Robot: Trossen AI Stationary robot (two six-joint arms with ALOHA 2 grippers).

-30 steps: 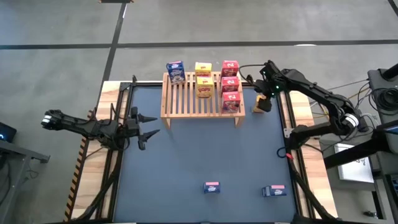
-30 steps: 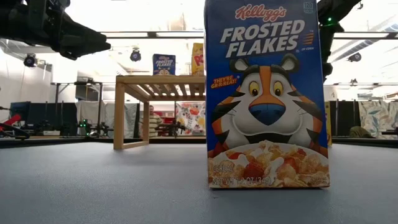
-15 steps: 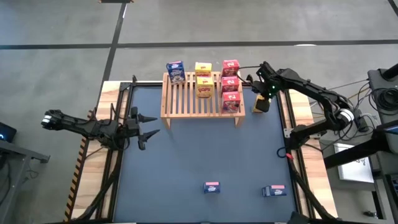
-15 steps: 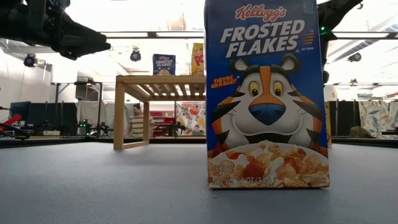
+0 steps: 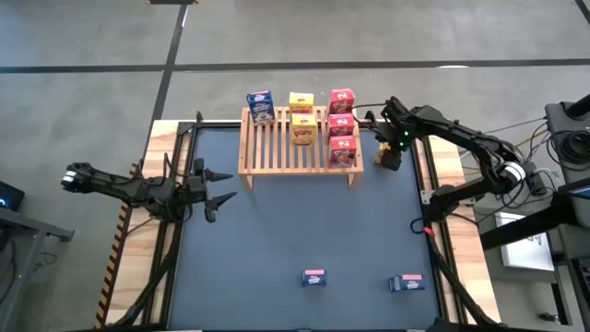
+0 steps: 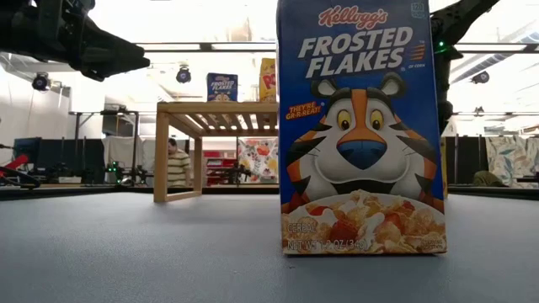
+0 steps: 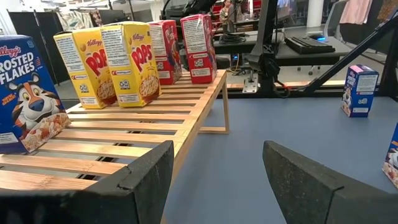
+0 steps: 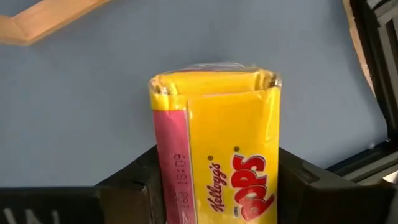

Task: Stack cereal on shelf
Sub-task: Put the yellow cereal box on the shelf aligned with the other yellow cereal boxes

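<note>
Yellow cereal box [image 8: 214, 162] upright beside shelf [image 5: 297, 149], right gripper [image 5: 392, 153] clasping its sides

The right arm reaches in from the right side of the counter and bends toward the far right corner. Its right gripper [image 5: 391, 155] points down, and its two dark fingers [image 8: 134, 180] sit one on each side of a yellow box [image 8: 217, 149], pressing against it. The left arm is held high and stretched out across the left side of the counter. Its left gripper [image 5: 219, 185] points toward the middle, and its fingers [image 7: 149, 171] stand apart with nothing between them. It hangs in the air, touching nothing.
</note>
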